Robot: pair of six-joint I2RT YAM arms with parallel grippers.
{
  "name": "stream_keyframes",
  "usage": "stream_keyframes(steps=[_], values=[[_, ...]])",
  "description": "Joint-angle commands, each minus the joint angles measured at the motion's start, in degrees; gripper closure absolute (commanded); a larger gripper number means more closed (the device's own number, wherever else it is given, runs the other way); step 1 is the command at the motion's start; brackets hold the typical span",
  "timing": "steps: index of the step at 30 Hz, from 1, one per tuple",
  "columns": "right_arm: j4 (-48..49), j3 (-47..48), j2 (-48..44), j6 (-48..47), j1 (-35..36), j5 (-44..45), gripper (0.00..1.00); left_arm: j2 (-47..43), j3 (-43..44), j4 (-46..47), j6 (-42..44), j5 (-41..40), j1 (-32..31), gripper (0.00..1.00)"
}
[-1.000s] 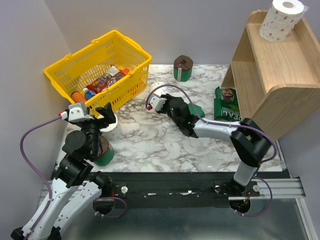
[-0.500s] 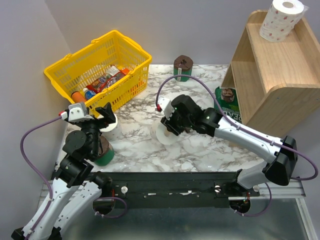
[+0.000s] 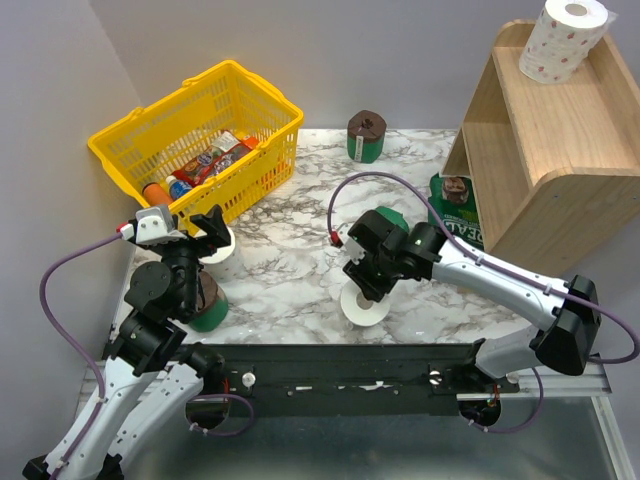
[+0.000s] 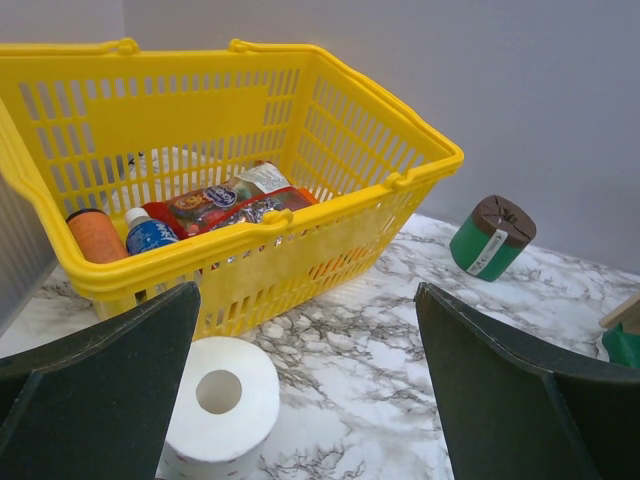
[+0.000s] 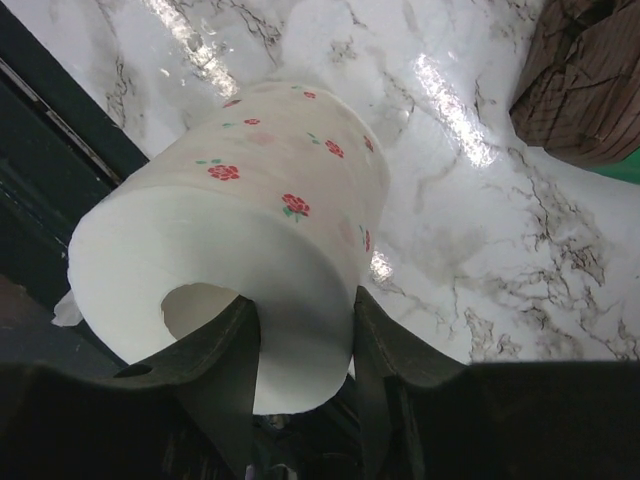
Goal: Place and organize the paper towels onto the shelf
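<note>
the left arm [image 3: 160, 300] hides most of a green roll [image 3: 210, 308] at the bench's [image 3: 290, 290] near-left corner. the yellow basket [image 4: 250, 48] holds snack packets [image 4: 225, 200] and a small bottle [image 4: 148, 232]. the right wrist view shows the right tool [image 5: 300, 315] pinching the wall of a white paper towel roll [image 5: 250, 190], one finger in its core, at the bench's near edge. the left tool [image 4: 305, 295] gapes wide, empty, by another white roll [image 4: 220, 400]. a third roll [image 3: 562, 38] stands atop the shelf [image 3: 560, 150].

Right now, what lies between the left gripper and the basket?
One white roll, standing on end; the left wrist view shows it best.
</note>
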Motion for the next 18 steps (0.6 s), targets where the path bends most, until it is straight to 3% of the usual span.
stream_keyframes(steps=[1,5,8,13,18], values=[[0.14,0.57,1.99,1.83,0.28,0.62,0.49,-0.43,-0.6,0.68,-0.53,-2.09,0.29,0.01],[-1.18,3.3,1.3,3.68,0.19,5.09,0.29,-0.43,-0.6,0.77,-0.44,-2.44,0.29,0.01],[-1.45,4.27,-1.07,6.22,0.28,6.42,0.26,-0.6,-0.51,0.6,-0.44,-2.62,0.29,0.01],[8.12,-1.34,-7.58,11.58,1.85,3.09,0.26,-0.69,-0.6,0.86,-0.53,-2.36,0.29,0.01],[14.28,-5.13,-8.82,15.02,4.75,6.24,0.26,-0.43,-0.51,0.68,-0.53,-1.92,0.29,0.01]])
